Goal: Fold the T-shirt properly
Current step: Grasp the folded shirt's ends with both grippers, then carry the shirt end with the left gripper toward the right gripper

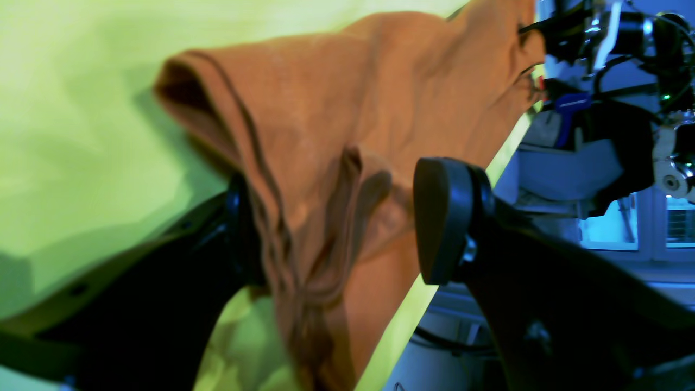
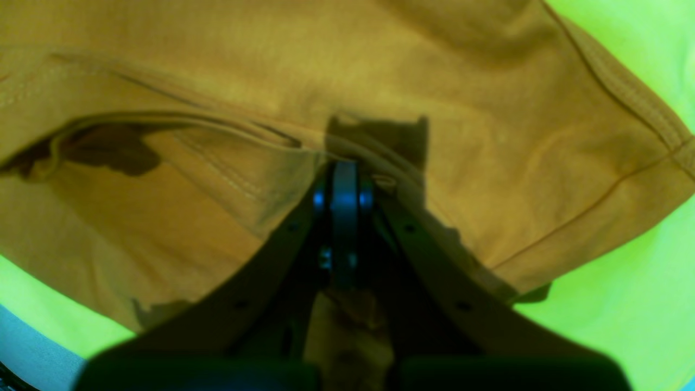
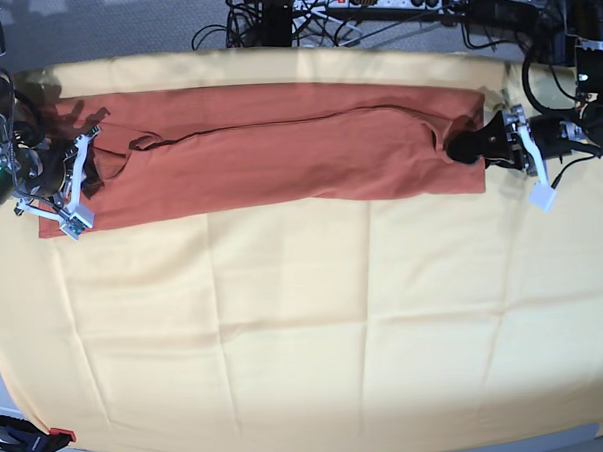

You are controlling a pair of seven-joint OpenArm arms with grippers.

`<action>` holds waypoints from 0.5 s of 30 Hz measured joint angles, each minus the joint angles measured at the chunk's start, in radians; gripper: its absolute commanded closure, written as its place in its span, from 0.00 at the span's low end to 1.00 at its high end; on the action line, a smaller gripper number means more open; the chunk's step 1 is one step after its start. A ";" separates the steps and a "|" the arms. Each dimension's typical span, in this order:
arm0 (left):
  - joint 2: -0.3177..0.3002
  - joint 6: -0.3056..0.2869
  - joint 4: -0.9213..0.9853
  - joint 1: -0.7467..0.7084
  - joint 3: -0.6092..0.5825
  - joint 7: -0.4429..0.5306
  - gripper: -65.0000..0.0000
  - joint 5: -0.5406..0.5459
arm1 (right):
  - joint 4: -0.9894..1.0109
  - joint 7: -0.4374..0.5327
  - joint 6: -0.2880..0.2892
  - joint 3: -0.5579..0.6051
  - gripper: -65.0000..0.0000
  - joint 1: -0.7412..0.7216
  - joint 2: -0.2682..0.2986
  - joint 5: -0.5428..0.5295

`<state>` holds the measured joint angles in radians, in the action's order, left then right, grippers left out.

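Base view: T-shirt [image 3: 268, 157] lies as 1 long narrow band across far side of desk, on the pale yellow cloth [image 3: 306, 326], running side to side. Looks like lengthwise fold(s) already done, so sleeves/sides tucked in; a seam line runs along the band's top layer. Edges fairly straight, a few wrinkles near the left end of the view.

Right claw [image 3: 79, 181] sits at that end, pads together, clamped on T-shirt fabric; right wrist view confirms shut tips [image 2: 345, 190] biting a hem fold, shirt [image 2: 271, 81] spread beyond them.

Left claw [image 3: 478, 143] at the opposite end, pads apart. Left wrist view shows its 2 pads [image 1: 440, 217] wide, bunched shirt edge [image 1: 326, 163] hanging between them, draped against 1 pad, not pinched.

Judgement: roughly halfway. Left to do: left claw needs to close on its end, then crosswise fold(s) bringing 1 end over the other to make a compact rectangle, then smooth.
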<state>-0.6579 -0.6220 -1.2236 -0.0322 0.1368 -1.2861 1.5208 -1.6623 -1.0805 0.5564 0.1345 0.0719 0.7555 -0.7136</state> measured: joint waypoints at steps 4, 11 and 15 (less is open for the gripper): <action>0.029 -0.023 -0.002 0.005 0.000 -0.013 0.40 0.000 | 0.000 0.000 0.000 0.000 1.00 0.000 -0.004 0.001; 0.029 -0.030 -0.005 0.043 0.002 -0.051 1.00 -0.059 | 0.000 0.000 0.000 0.000 1.00 0.000 -0.005 0.003; 0.042 -0.022 0.001 0.065 0.048 -0.066 1.00 -0.063 | 0.000 0.000 0.000 0.000 1.00 0.000 -0.005 0.003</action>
<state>-0.6155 -0.6437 -1.2228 0.0330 0.1848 -1.3521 1.4574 -1.6623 -1.0801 0.5564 0.1341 0.0719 0.7509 -0.7105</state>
